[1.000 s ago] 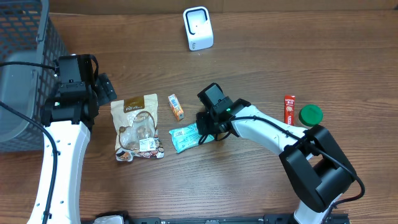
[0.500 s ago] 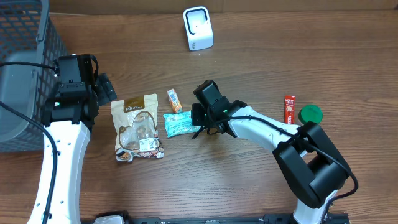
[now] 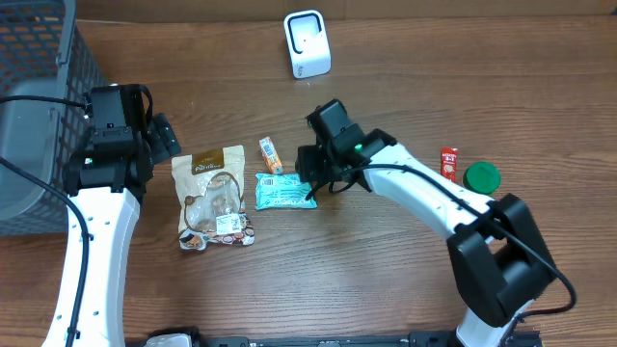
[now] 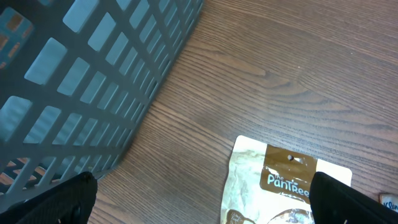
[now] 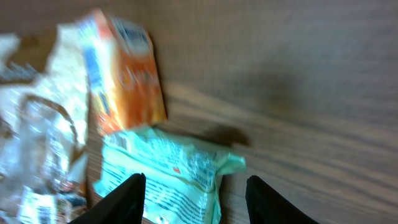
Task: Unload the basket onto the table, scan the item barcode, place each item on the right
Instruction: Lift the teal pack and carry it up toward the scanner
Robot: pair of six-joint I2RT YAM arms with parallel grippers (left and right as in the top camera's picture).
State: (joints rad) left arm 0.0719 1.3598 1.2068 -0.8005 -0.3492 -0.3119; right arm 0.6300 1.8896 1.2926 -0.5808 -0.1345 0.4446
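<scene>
pickup stage: right claw (image 3: 310, 185) stands apart beside the teal packet (image 3: 281, 191), gripping nothing; left claw (image 3: 164, 138) is wide apart. next, likely: clamp the packet, show its barcode to the far scanner (image 3: 308, 43).

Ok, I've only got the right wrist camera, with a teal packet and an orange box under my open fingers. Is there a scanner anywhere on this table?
Observer: A white boxy device, probably the scanner, stands at the far edge of the table, beyond the right gripper.
Operator: Anything off to my right?
Observer: A red tube and a green lid lie side by side there.
Operator: And the left arm?
Observer: The left gripper is open and empty, between a grey basket and a brown pouch.
</scene>
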